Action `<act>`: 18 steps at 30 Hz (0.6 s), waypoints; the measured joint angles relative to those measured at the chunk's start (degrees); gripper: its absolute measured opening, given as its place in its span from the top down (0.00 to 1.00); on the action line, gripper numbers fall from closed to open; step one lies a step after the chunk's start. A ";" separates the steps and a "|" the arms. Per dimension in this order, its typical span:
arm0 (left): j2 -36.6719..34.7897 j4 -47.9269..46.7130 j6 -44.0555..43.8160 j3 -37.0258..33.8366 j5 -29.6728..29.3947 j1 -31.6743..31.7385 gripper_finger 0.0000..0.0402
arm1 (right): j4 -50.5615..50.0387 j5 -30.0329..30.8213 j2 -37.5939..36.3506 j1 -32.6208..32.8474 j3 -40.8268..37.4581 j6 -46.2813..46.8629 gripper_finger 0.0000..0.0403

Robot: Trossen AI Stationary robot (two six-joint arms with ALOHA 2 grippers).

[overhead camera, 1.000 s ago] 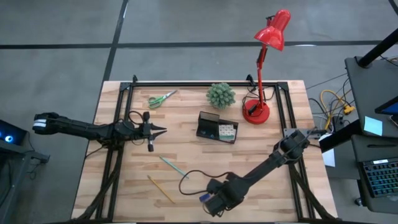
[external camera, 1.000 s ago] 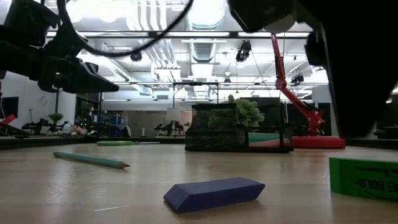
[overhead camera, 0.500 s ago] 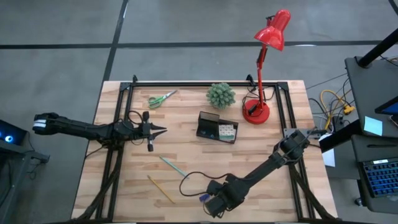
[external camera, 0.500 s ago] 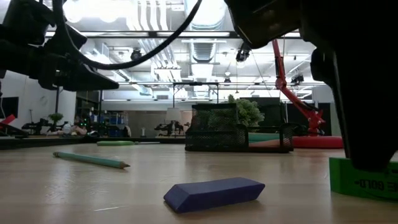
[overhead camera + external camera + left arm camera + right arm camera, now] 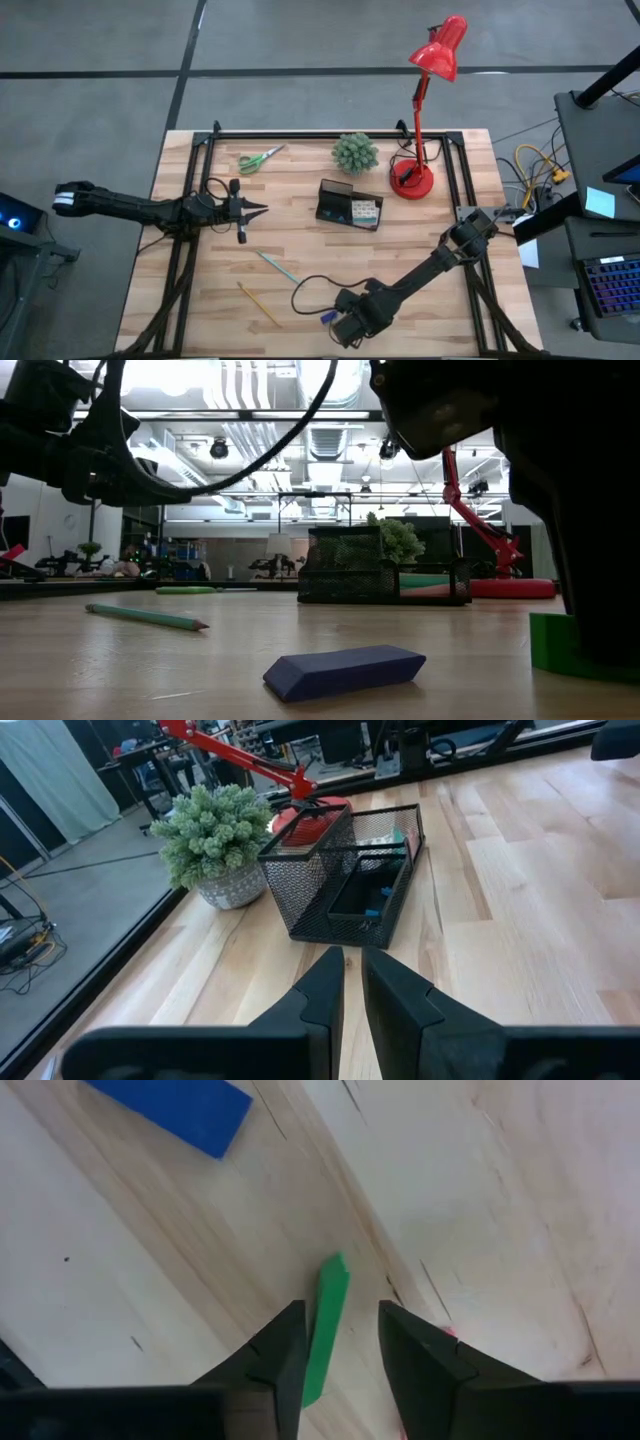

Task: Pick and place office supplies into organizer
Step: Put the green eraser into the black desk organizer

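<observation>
My right gripper point(image 5: 345, 328) points down near the table's front edge, right of the middle. It is open, and its fingers point(image 5: 285, 1350) stand on either side of a small green eraser point(image 5: 325, 1325) lying on the wood. A blue eraser point(image 5: 170, 1110) lies just beside it. The black mesh organizer point(image 5: 349, 205) stands at mid table with a white dotted cube inside. My left gripper point(image 5: 262, 210) hovers shut left of the organizer, pointing at it. My right gripper comes at the green eraser from above, its fingers lying across the eraser's thin sides. A gap shows between one finger and the eraser. Whether the other finger touches it, I cannot tell. The eraser rests on the table.
A teal pen point(image 5: 277, 267) and a yellow pencil point(image 5: 258, 303) lie front left of centre. Green-handled scissors point(image 5: 260, 158) lie at the far left. A potted plant point(image 5: 355, 152) and a red lamp's base point(image 5: 412, 180) stand behind the organizer. A pink bit point(image 5: 445, 1335) peeks out by the right gripper's finger.
My right gripper has come down a little over the green eraser. In the low view it now covers most of the eraser, which has stayed where it was.
</observation>
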 joint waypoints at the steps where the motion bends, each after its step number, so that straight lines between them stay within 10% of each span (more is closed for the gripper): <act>1: 0.03 0.00 0.00 0.00 -0.01 -0.02 0.93 | 0.00 -0.49 0.00 0.06 0.00 -0.04 0.74; 18: 0.14 -0.02 0.00 -0.02 0.01 0.00 0.93 | 0.15 -2.57 -0.02 0.01 0.00 -2.57 0.96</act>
